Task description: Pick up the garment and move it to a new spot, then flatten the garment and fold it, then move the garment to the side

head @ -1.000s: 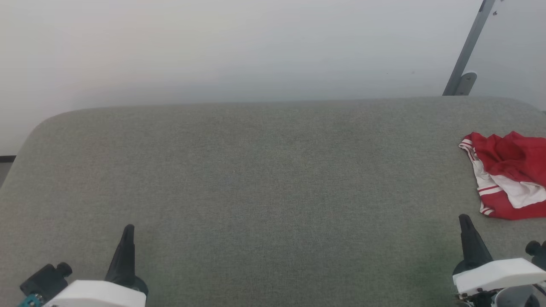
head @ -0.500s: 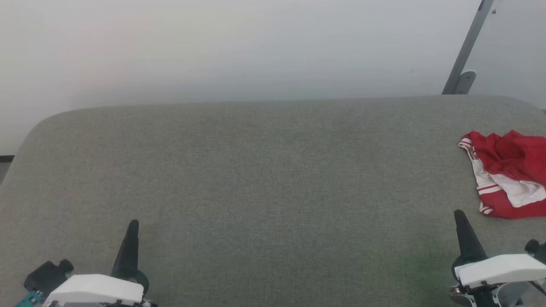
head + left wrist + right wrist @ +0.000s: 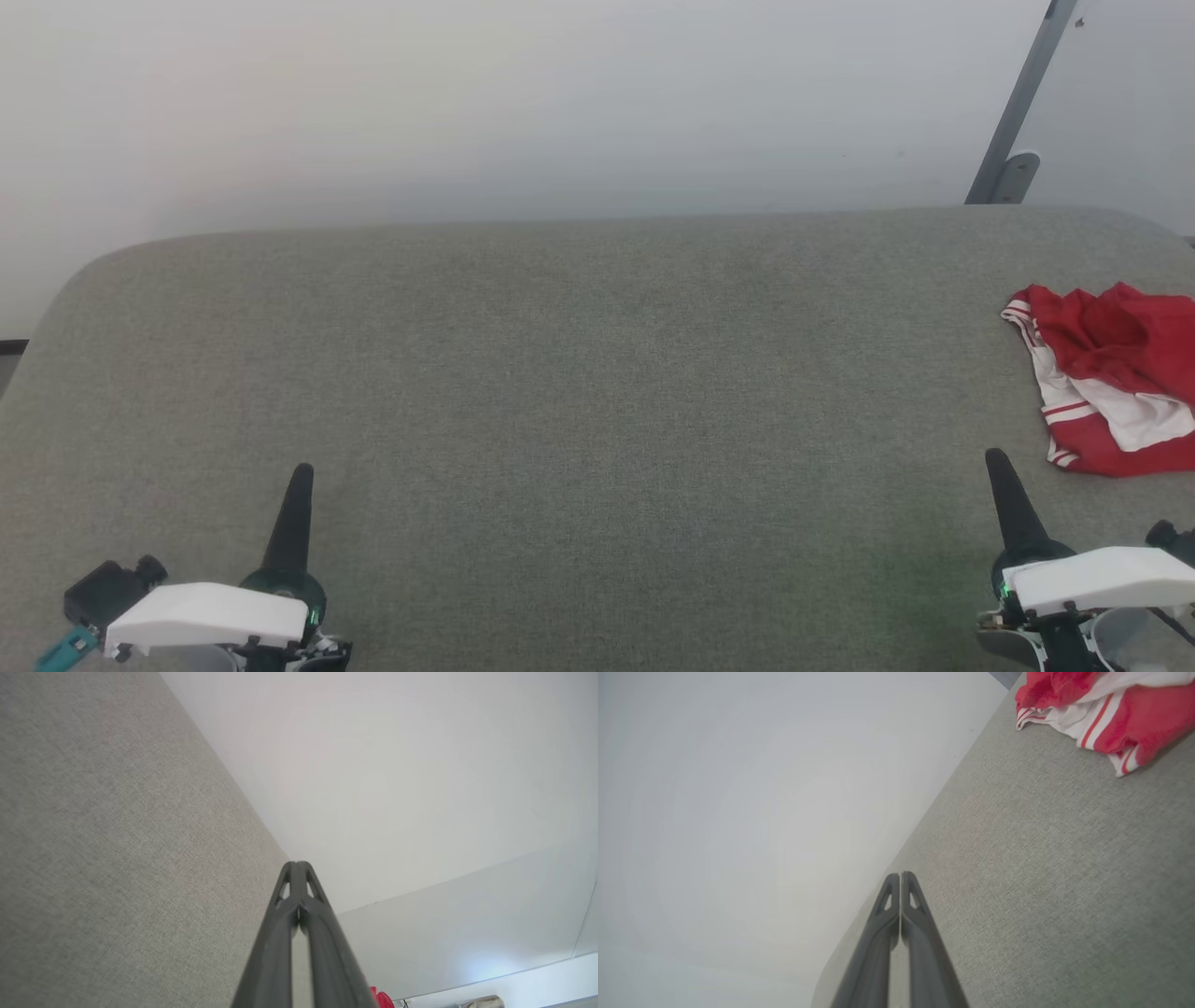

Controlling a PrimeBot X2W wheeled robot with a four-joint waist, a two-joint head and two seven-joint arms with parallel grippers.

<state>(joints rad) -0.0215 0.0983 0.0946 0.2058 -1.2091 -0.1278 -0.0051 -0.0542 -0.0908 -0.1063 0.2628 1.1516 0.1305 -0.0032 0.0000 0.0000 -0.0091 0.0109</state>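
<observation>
The garment (image 3: 1116, 378), red with white sleeves and striped bands, lies crumpled at the right edge of the grey fabric table (image 3: 597, 392), partly cut off by the head view. The right wrist view has the garment (image 3: 1101, 709) at its top right, and a small red bit of it (image 3: 382, 999) peeks past the left fingers. My left gripper (image 3: 301, 471) stands shut at the lower left, nothing in it. My right gripper (image 3: 995, 457) is shut and empty at the lower right, just left of and nearer than the garment. In the wrist views the left gripper (image 3: 296, 863) and right gripper (image 3: 900, 874) have their fingertips pressed together.
A pale wall runs behind the table. A grey metal bar with a bracket (image 3: 1013, 121) leans at the back right corner. The table's corners are rounded at the far left.
Both grippers have risen a little in the head view, their fingertips farther up the table. The garment lies as it did; the slight shift of the picture is the camera's.
</observation>
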